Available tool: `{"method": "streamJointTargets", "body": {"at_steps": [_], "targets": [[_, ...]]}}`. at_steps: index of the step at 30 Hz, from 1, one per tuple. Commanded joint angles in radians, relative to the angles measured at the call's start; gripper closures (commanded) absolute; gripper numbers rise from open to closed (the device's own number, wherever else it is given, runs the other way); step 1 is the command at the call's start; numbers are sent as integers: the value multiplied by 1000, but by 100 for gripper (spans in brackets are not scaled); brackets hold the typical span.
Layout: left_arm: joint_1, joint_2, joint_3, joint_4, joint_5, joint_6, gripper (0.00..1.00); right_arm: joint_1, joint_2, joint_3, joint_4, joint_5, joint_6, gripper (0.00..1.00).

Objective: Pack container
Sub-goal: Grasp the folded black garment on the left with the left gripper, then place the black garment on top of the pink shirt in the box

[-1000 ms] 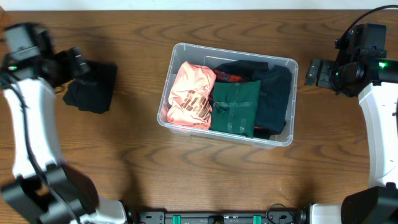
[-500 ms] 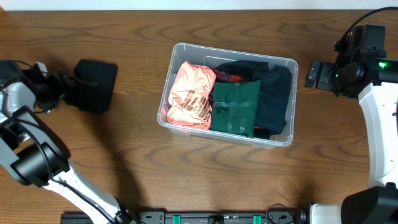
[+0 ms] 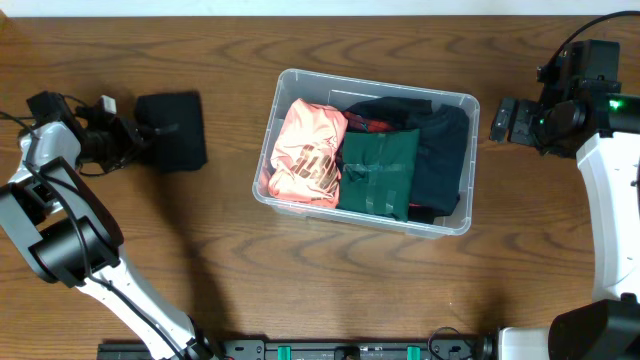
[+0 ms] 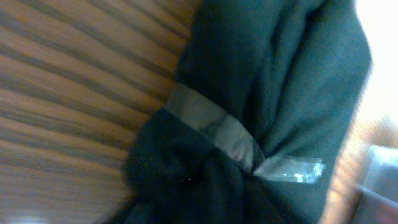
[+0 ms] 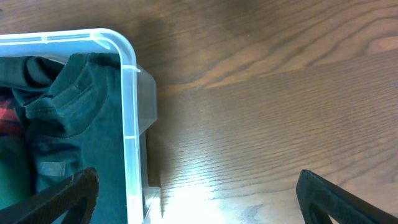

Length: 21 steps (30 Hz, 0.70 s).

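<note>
The left wrist camera is pressing close to a dark clothing bundle (image 4: pixel 280 87). Its grey tape strip (image 4: pixel 211 127) is showing in this view alone. The left gripper (image 3: pixel 128 135) is meeting the bundle's left edge overhead, but its fingers are not showing clearly, so I cannot tell whether they are pinching it.

Further on, mid-table, the container (image 3: pixel 372 84) is holding a pink garment (image 3: pixel 305 150), a green garment (image 3: pixel 378 172) and a navy garment (image 3: pixel 442 150). The step in hand seems to be fetching the loose bundle. The next move is calling for a lift over the rim and a lowering onto the stack.

Farthest off, the right gripper (image 3: pixel 503 118) is hovering beside the container's right end. Its own camera is showing its fingers spread wide.
</note>
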Motion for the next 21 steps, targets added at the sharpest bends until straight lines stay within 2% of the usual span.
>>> {"method": "streamJointTargets", "body": {"at_steps": [1, 2, 6, 13, 16, 21], "targets": [[-2, -72, -6, -46, 121, 2, 90, -1, -9, 0, -2, 3, -4, 1], [-2, -101, -6, -64, 121, 2, 94, -1, -9, 0, -3, 2, -4, 1], [-7, -245, -6, -139, 126, 2, 94, -1, -9, 0, -8, 3, -24, 1], [-70, -564, -6, -225, 277, 2, 94, -1, -9, 0, -8, -2, -26, 1], [-152, -690, -6, -241, 279, 2, 94, -1, -9, 0, -8, -17, -26, 1], [-373, -824, -6, -241, 263, 2, 94, -1, -9, 0, -8, -17, -26, 1]]}}
